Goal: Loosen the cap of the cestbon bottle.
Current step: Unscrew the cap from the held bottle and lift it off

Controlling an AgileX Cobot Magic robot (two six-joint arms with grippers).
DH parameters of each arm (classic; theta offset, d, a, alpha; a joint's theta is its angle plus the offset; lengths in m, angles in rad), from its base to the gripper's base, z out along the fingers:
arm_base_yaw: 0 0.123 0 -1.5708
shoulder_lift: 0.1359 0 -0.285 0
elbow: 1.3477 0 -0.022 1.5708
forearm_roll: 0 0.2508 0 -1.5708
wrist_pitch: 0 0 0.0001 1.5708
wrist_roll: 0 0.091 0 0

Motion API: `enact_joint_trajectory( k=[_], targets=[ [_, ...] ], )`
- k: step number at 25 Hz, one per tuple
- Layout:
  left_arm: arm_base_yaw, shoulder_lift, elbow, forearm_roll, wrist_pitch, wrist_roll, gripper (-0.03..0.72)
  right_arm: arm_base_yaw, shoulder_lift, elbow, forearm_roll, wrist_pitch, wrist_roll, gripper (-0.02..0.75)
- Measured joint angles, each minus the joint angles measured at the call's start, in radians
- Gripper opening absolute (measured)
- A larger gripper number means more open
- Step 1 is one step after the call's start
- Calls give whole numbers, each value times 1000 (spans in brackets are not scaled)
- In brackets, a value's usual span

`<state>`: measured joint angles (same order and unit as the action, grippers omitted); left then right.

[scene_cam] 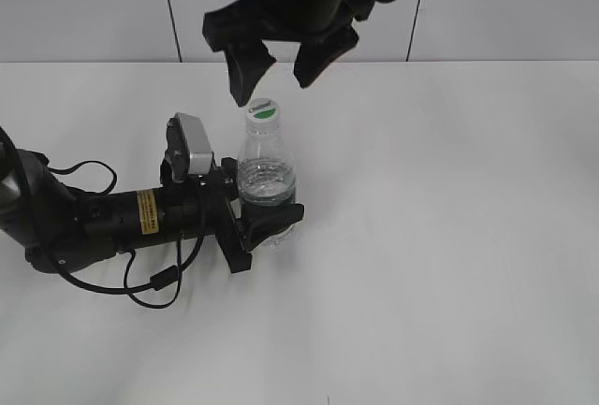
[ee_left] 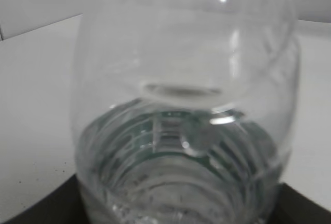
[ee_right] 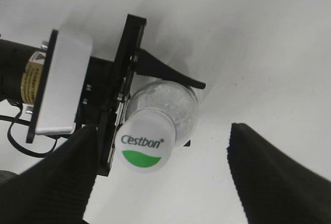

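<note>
On the white table (scene_cam: pixel 449 237), the left gripper (scene_cam: pixel 267 223) lies low with its jaws closed around the lower body of the upright cestbon bottle (scene_cam: pixel 267 180). Above the cap (scene_cam: pixel 264 113), the right gripper (scene_cam: pixel 276 64) hangs with jaws wide, not touching it.

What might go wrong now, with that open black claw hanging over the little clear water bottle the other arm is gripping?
Possible risks:
1. The right gripper hangs open above the small round white plastic cap but looks off-centre; descending, one finger might strike the cap rather than straddle it.
2. The left gripper clamps only the lower body of the small clear plastic water bottle, so twisting could make it slip or tilt.
</note>
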<state>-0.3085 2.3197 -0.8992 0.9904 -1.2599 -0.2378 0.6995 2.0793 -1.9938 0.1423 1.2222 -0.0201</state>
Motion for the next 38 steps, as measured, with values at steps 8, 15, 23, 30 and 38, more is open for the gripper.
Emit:
enact_joint_trajectory(
  k=[8,15,23,30,38],
  targets=[
    [0,0,0,0,0,0,406,0,0,28,44,0,20,591],
    [0,0,0,0,0,0,406,0,5,28,46,0,20,590],
    [0,0,0,0,0,0,406,0,23,28,49,0,7,590],
    [0,0,0,0,0,0,406,0,40,28,56,0,-4,587],
    [0,0,0,0,0,0,406,0,40,28,62,0,-18,301]
  ],
)
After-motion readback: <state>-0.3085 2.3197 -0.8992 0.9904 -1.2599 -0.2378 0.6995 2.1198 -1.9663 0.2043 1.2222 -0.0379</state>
